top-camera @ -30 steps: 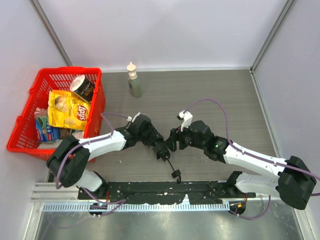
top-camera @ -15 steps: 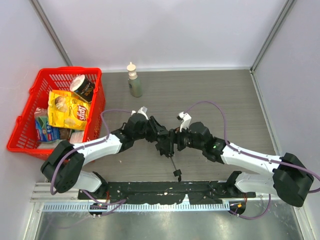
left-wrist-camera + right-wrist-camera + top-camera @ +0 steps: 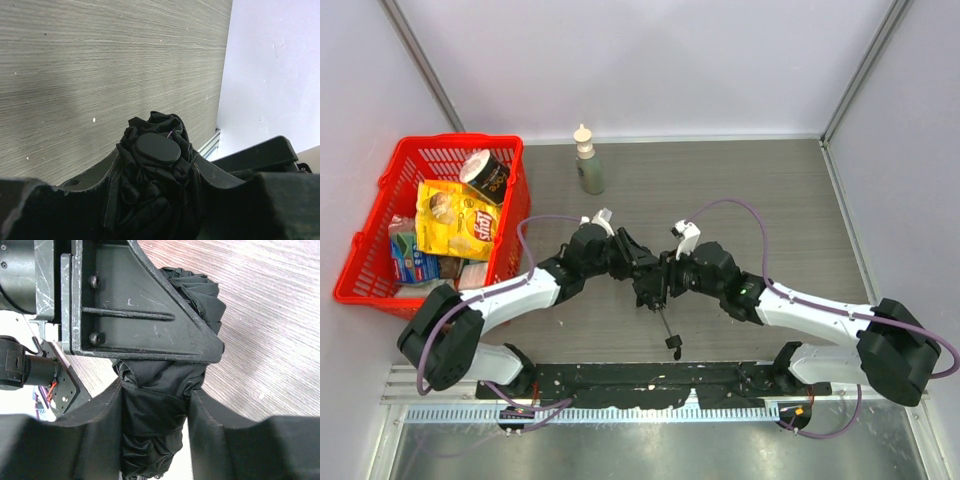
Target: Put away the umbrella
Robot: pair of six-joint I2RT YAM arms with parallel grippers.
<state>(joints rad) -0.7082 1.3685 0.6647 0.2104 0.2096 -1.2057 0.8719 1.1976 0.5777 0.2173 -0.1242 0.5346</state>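
Observation:
The black umbrella [image 3: 649,292] is a folded bundle of dark fabric held between both grippers at the table's middle. Its thin shaft [image 3: 663,322] runs toward the near edge and ends in the small handle [image 3: 673,346]. My left gripper [image 3: 638,274] is shut on the bundle's top end; in the left wrist view the fabric and round cap [image 3: 157,150] fill the gripper [image 3: 157,192]. My right gripper [image 3: 661,283] is shut on the same bundle; in the right wrist view the fabric [image 3: 160,390] is pinched in the gripper [image 3: 156,427], with the left gripper's finger [image 3: 135,315] just above it.
A red basket [image 3: 372,218] with a yellow snack bag [image 3: 455,220], a can [image 3: 485,175] and other packets stands at the left. A pale bottle [image 3: 589,165] stands at the back. A black rail [image 3: 650,378] runs along the near edge.
Both grippers have drawn closer together on the umbrella bundle and shifted slightly toward the back. The left wrist has turned. The handle stays near the front edge.

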